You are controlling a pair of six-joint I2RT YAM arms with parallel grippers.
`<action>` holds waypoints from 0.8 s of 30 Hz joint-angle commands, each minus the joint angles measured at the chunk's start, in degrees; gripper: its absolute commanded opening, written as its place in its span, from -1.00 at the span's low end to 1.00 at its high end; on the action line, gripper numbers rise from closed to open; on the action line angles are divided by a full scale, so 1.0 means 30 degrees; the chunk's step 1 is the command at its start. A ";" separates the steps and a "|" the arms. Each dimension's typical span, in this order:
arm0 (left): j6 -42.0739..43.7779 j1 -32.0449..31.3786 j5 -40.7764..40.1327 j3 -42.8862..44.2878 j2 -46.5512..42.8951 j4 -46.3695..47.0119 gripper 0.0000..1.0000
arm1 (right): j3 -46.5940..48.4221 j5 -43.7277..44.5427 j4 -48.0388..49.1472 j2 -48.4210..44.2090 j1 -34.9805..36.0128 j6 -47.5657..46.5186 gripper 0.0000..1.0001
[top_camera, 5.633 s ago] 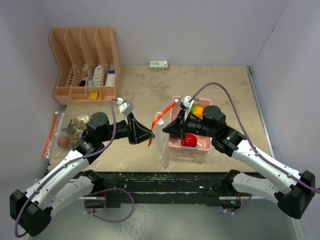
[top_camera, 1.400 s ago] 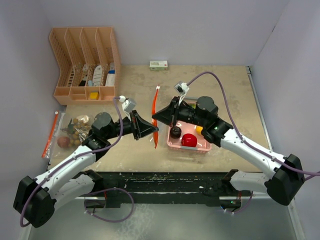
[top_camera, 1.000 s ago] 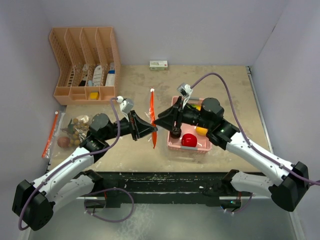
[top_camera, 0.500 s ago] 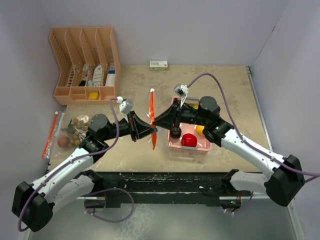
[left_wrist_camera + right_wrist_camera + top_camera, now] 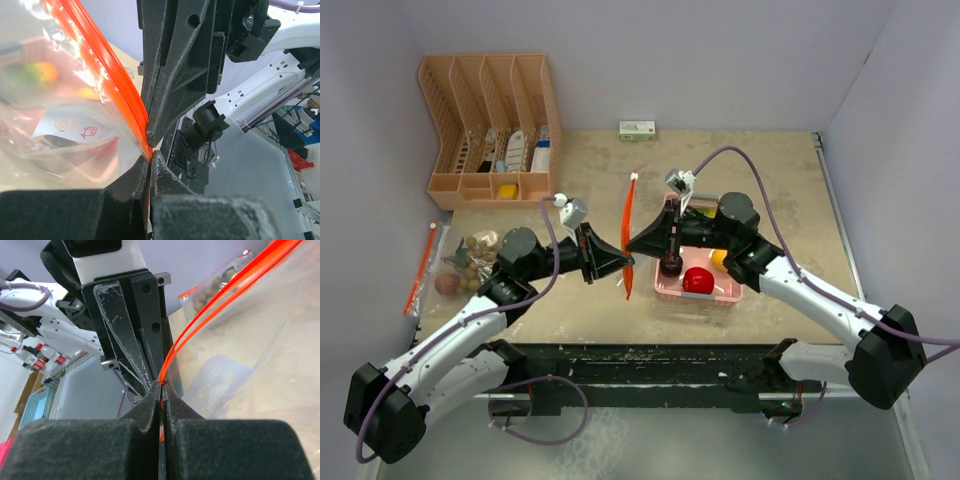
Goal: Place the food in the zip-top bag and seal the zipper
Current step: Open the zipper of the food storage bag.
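The clear zip-top bag hangs edge-on over the table, its orange zipper [image 5: 629, 230] between both arms. My left gripper [image 5: 620, 262] is shut on the zipper's lower part; the pinch shows in the left wrist view [image 5: 150, 155]. My right gripper [image 5: 632, 243] is shut on the same zipper just above it, as the right wrist view [image 5: 161, 385] shows. The pink basket [image 5: 665, 290] holds the red apple [image 5: 698, 280], a dark ball [image 5: 671, 266] and the yellow lemon [image 5: 720, 258]. The mango [image 5: 35, 72] shows blurred through the bag.
A second clear bag [image 5: 455, 265] with brown and tan balls lies at the left edge. A peach desk organizer [image 5: 490, 125] stands at the back left. A small white box [image 5: 637, 129] sits by the back wall. Walls close in on both sides.
The bag, earlier hanging open over the basket, is now pulled flat between both grippers. In the last half second the zipper's top end tipped slightly right.
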 commanded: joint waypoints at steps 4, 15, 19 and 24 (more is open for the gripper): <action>0.1498 0.0027 -0.0507 0.1010 -0.1236 -0.1457 -1.00 | 0.1001 0.1074 -0.5408 -0.1206 -0.0461 -0.3634 -1.00; 0.1817 0.0052 -0.1306 0.1236 -0.1314 -0.2438 -1.00 | 0.2578 0.5639 -1.0523 -0.1911 -0.0512 -0.5939 -1.00; 0.1918 0.0049 -0.2805 0.1347 -0.1288 -0.3290 -1.00 | 0.2676 0.6355 -1.1460 -0.2318 -0.0516 -0.6105 -1.00; 0.2303 0.0054 -0.7829 0.2426 -0.0654 -0.6804 -1.00 | 0.3493 0.7545 -1.2822 -0.2688 -0.0525 -0.5983 -1.00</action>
